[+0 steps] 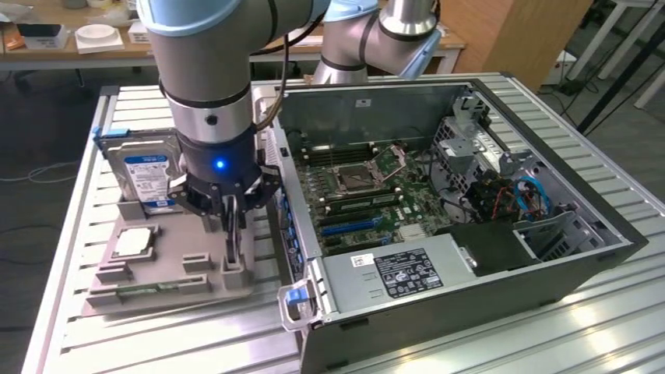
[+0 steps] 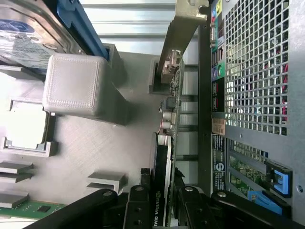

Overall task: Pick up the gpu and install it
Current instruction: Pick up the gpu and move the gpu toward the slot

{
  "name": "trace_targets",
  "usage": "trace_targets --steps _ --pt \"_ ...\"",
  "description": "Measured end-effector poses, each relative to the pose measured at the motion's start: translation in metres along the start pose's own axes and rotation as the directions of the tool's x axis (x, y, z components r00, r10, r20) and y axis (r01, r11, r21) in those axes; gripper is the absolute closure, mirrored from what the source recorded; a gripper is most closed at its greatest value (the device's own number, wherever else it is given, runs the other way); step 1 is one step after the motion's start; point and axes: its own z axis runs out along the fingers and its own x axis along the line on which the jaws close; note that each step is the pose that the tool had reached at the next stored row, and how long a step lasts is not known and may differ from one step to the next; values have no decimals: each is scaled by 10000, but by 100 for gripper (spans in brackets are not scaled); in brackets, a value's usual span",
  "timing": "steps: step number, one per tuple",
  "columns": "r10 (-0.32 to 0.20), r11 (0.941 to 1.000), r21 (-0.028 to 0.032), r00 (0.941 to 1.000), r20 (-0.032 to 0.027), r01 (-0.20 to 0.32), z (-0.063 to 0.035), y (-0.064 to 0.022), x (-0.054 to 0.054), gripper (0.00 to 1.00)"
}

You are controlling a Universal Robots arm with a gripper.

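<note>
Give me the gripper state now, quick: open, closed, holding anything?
Gripper: fingers closed on the gpu, which stands on edge in the grey tray.

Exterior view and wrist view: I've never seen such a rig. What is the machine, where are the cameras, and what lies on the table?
The machine is one robot arm ending in a gripper. The exterior view comes from a camera off the arm. The wrist view comes from a camera on the arm's wrist, looking along the gripper. On the metal table sit a grey tray and an open computer case. The tray carries a hard drive, a processor chip, a memory stick and the gpu, which stands on edge in its slot. The gripper is down over the gpu.
</note>
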Motion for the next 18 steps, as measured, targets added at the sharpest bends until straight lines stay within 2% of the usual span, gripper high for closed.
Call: trace_targets --steps 14,16,17,18 --pt "0 10000 27 10000 0 0 4 0 1 72" --pt "0 10000 26 10000 17 0 9 0 3 72" --pt "-2 10000 25 10000 44 1 20 -1 5 72" --pt "-2 10000 43 10000 43 2 21 -1 5 72"
